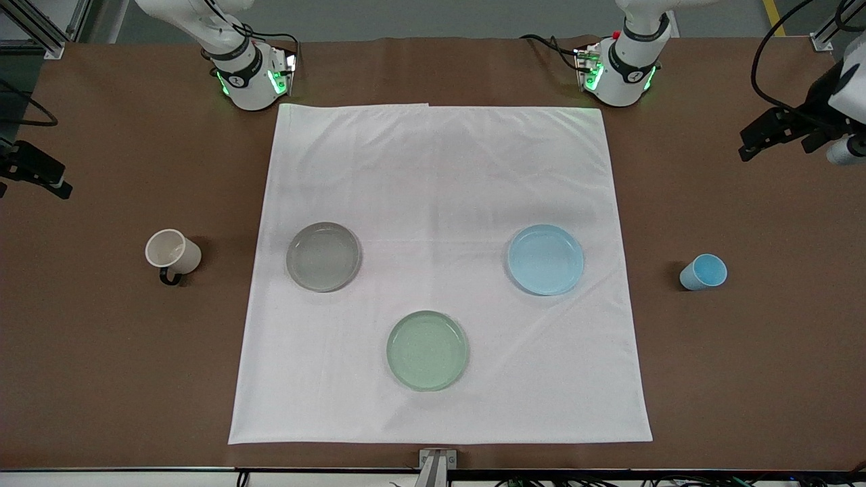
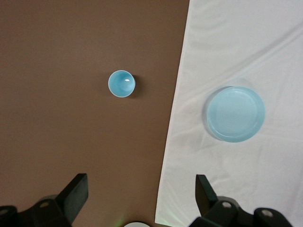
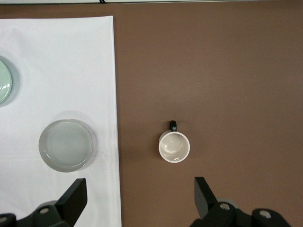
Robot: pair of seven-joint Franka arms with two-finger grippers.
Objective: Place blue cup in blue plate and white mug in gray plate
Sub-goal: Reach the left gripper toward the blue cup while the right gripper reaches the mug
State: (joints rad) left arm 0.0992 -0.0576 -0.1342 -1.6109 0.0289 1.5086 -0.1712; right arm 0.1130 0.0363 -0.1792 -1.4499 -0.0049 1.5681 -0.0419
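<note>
Three plates, namely one gray plate (image 1: pixel 323 256), one blue plate (image 1: pixel 545 260) and one green plate (image 1: pixel 427 350), plus one white mug (image 1: pixel 172 253), one blue cup (image 1: pixel 703 272), and one white cloth (image 1: pixel 440 169).

I see a white cloth (image 1: pixel 440 270) spread flat over the middle of the brown table (image 1: pixel 101 372), lightly creased. On it sits a pale green plate (image 1: pixel 427 350), upright and empty, close to the cloth's edge nearest the front camera.
</note>
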